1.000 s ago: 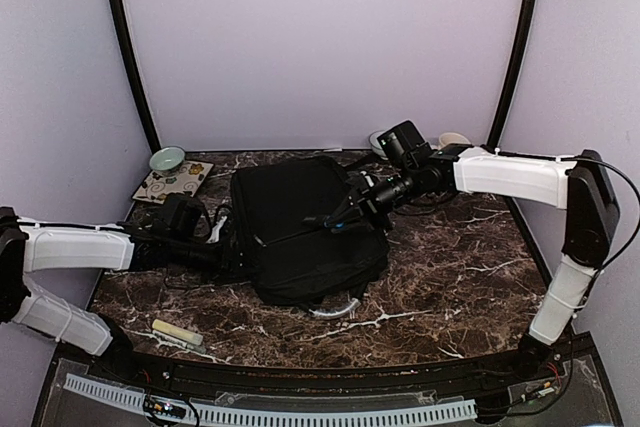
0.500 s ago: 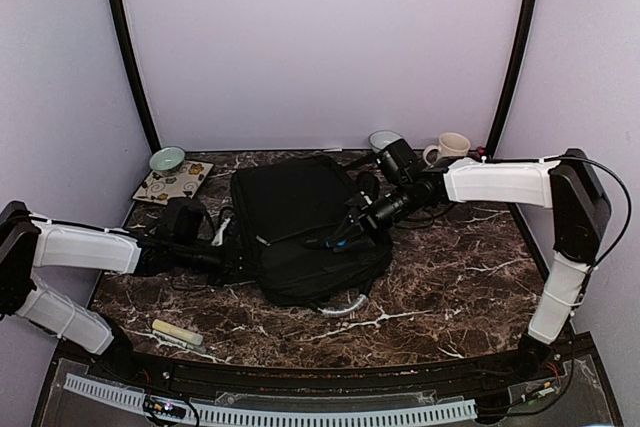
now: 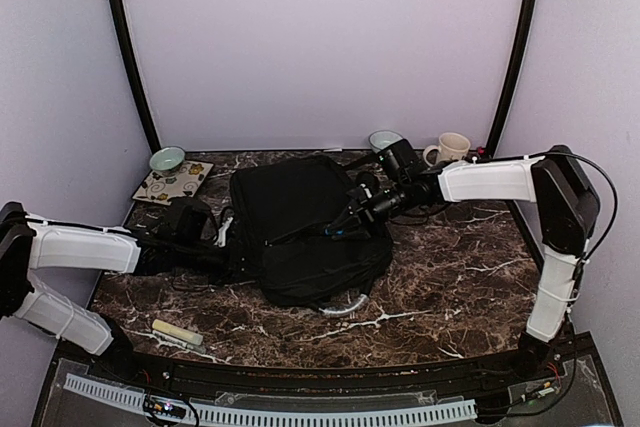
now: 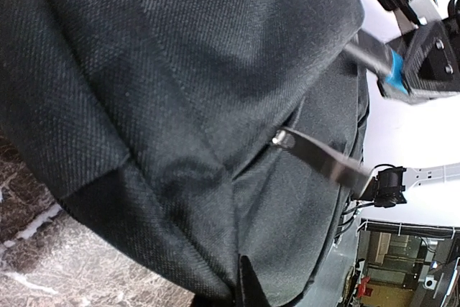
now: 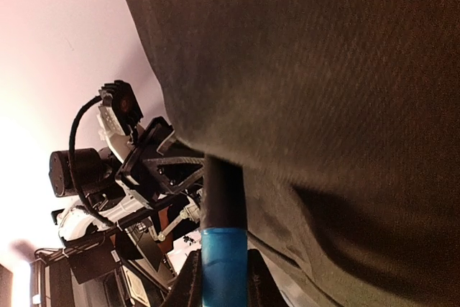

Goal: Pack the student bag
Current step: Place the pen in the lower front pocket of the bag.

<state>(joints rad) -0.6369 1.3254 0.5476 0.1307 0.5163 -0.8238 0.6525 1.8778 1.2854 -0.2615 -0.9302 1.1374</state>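
Note:
The student bag [image 3: 305, 227] lies flat mid-table, black and soft, and its fabric [image 4: 180, 91] fills the left wrist view. My left gripper [image 3: 228, 252] is at the bag's left edge, jaws shut on a fold of the fabric [image 4: 244, 289]. My right gripper [image 3: 347, 219] is over the bag's right half, shut on a dark pen with a blue band [image 5: 224, 249]. The pen's tip goes under the bag's fabric [image 5: 323, 70]. The pen [image 4: 375, 57] and a metal zip pull [image 4: 320, 157] also show in the left wrist view.
The bag's grey handle [image 3: 342, 307] curves out at its near edge. A teal bowl [image 3: 167, 159] and a patterned mat [image 3: 173, 183] sit back left. A bowl [image 3: 383, 139] and a cream mug [image 3: 452, 148] stand back right. A cream stick [image 3: 177, 332] lies front left.
My left gripper has shut on the bag's left edge. The right arm has swung left and down, carrying the pen into the bag's opening and uncovering the mug.

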